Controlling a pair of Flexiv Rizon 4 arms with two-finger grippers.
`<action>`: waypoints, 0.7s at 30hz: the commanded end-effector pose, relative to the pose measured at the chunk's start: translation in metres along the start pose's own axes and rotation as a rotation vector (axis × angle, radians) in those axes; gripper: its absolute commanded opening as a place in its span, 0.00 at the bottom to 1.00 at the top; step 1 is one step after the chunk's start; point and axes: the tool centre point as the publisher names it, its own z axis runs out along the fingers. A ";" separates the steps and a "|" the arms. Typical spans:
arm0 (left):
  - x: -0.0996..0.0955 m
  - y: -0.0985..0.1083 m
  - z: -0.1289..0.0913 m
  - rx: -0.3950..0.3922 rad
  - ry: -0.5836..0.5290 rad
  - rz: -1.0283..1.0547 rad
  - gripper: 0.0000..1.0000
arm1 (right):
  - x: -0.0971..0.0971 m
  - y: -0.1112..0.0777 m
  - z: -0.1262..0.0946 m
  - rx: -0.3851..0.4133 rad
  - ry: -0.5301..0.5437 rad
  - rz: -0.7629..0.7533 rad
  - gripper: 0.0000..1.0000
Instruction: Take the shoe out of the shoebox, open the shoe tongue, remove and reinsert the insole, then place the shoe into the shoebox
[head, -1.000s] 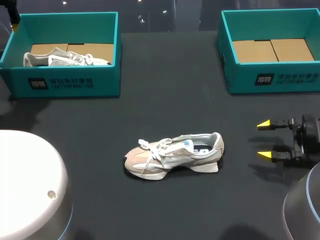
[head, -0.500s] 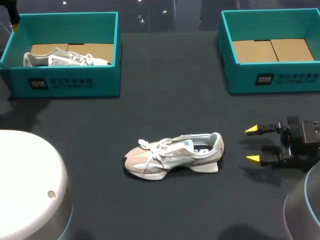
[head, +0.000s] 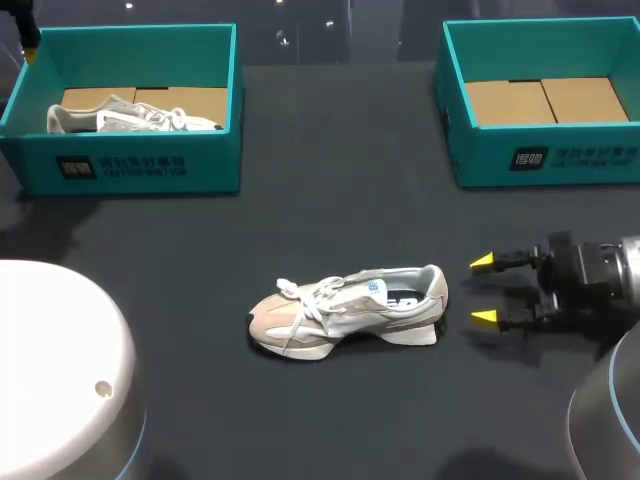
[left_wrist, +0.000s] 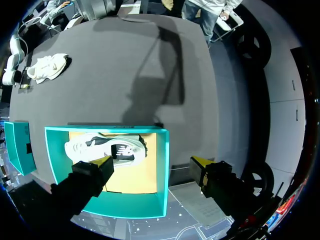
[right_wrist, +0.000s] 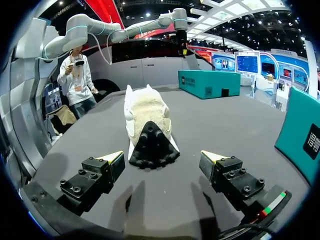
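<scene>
1. Seen from above, the dark worktop looks dim.
2. Light falls from overhead, and the shoe has a thin dark shadow under its sole.
3. The right gripper throws a soft shadow on the worktop just under it.
4. In the left wrist view, a long dark shadow lies across the worktop beyond the shoebox.
5. In the right wrist view, the worktop looks paler grey.

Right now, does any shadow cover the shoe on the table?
Head view: shadow beneath the right gripper, none over the shoe. Right wrist view: the fingers' shadows stop short of it. Left wrist view: long shadow crosses the table, apart.
</scene>
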 end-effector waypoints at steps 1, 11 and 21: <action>0.000 -0.001 0.000 -0.001 0.001 0.000 1.00 | 0.003 -0.002 0.011 -0.004 0.004 0.000 1.00; 0.000 -0.001 0.000 -0.001 0.001 0.000 1.00 | 0.011 0.003 0.035 -0.020 0.042 -0.040 1.00; 0.000 -0.001 0.000 -0.001 0.001 0.000 1.00 | 0.012 0.009 0.052 -0.036 0.073 -0.068 1.00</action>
